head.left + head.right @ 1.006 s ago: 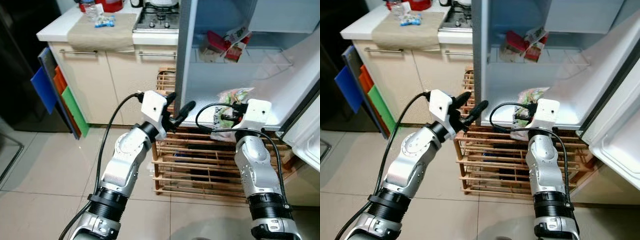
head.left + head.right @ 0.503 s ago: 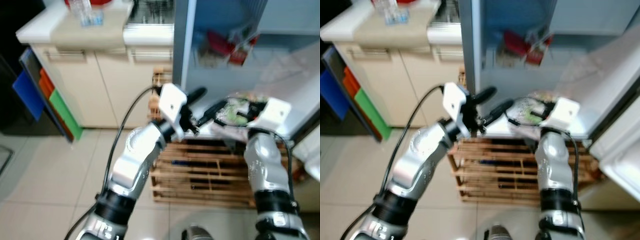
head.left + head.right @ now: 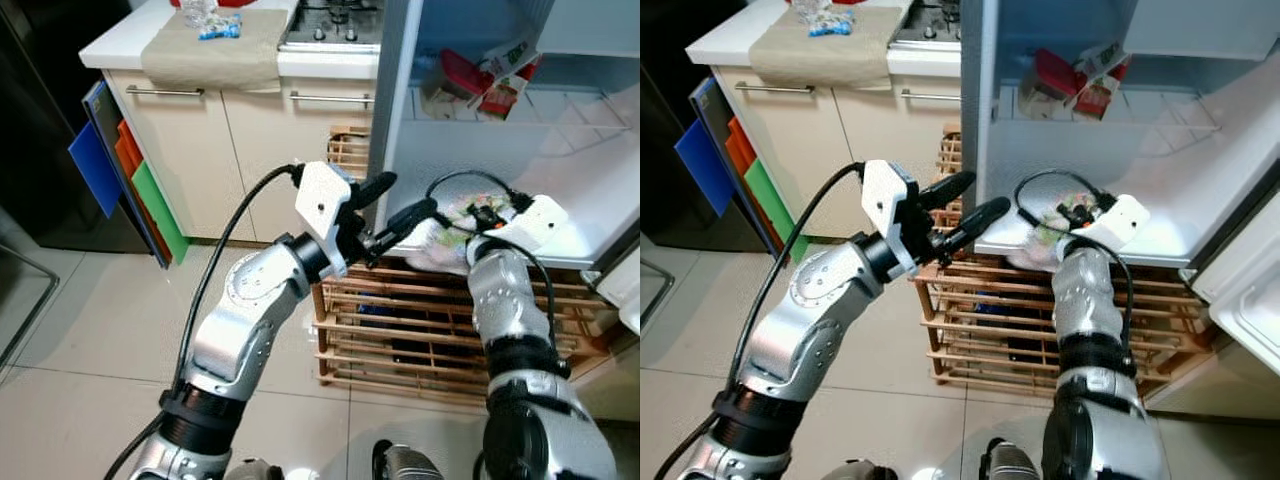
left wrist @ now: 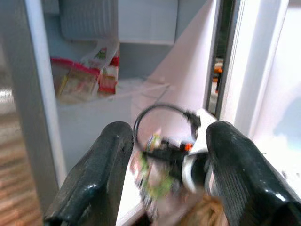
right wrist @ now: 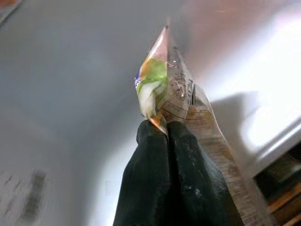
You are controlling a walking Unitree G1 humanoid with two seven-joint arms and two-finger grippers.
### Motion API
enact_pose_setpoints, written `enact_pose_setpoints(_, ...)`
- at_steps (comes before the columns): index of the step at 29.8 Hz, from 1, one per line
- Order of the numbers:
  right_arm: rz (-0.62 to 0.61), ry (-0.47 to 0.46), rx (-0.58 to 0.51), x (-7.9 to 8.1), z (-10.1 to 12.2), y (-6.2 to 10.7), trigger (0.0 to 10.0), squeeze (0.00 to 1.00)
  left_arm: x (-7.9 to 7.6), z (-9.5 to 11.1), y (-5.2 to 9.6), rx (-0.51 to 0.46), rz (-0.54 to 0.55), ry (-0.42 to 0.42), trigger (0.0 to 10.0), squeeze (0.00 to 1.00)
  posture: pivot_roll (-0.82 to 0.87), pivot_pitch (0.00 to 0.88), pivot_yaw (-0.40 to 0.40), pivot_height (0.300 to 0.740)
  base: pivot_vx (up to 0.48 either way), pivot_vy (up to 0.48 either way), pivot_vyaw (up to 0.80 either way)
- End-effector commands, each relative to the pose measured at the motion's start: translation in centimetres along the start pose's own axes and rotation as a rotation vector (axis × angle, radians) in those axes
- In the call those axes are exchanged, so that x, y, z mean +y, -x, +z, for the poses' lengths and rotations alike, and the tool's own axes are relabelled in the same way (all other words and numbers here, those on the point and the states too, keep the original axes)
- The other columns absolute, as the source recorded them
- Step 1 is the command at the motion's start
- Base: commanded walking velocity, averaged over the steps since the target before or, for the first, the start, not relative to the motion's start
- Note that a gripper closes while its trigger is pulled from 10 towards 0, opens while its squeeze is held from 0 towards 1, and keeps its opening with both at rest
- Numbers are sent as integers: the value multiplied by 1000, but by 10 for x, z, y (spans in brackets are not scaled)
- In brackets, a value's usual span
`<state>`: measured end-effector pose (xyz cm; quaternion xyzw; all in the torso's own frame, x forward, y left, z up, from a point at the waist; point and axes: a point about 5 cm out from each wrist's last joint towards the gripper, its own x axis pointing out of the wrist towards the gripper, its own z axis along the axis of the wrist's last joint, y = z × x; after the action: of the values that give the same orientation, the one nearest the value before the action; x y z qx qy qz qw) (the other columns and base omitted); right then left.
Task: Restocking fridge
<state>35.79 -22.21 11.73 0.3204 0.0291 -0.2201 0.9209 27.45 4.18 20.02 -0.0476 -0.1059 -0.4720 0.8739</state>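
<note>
1. Left eye view: your right gripper point(image 3: 478, 212) holds the salad bag point(image 3: 447, 235) at centre right, over the fridge shelf point(image 3: 570, 235).
2. Left wrist view: your left gripper point(image 4: 165, 162) idles, fingers spread apart.
3. Right wrist view: fingers clamp the bag; next, lower and release.

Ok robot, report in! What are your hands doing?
Right gripper shut on clear food bag, over bottom fridge shelf. Left gripper open, empty, at fridge's edge. Shelf ahead holds red-lidded box and packet.

— What do we log along the top of the frame?
— White counter point(image 3: 120, 45) with beige cloth point(image 3: 215, 55), gas hob point(image 3: 335, 25) beside it.
— And lower down?
— We list coloured boards point(image 3: 125, 175) at left, wooden rack point(image 3: 400, 330) centre, tiled floor point(image 3: 90, 340).
</note>
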Motion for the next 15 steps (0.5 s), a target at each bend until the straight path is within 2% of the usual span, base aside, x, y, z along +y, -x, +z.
enact_pose_setpoints(1, -36, -36, -31, -3, 9, -3, 0, 0, -1, 1, 4, 10, -4, 10, 10000, 0, -6, 174, 56, 740, 0, 0, 0)
enact_pose_setpoints(4, -82, -63, -28, -16, 12, -7, 0, 0, -2, 0, 9, 29, 0, 30, 10000, 0, -4, 192, 61, 740, 0, 0, 0)
enact_pose_setpoints(7, -92, -73, -27, -19, 15, -9, 0, 0, -4, 0, 11, 35, -3, 42, 10000, 0, -3, 206, 66, 740, 0, 0, 0)
enact_pose_setpoints(12, -12, 57, -83, -8, 35, -14, 0, 0, -7, 3, 13, 38, -3, 71, 10000, 0, -21, 221, 62, 740, 0, 0, 0)
enact_pose_setpoints(14, 82, 213, -124, 3, 46, -15, 0, 0, -10, 2, 13, 35, 0, 82, 10000, 0, -39, 229, 46, 740, 0, 0, 0)
enact_pose_setpoints(15, 203, 390, -166, 19, 54, -13, 0, 0, -14, 1, 12, 30, 6, 92, 10000, 0, -54, 232, 29, 740, 0, 0, 0)
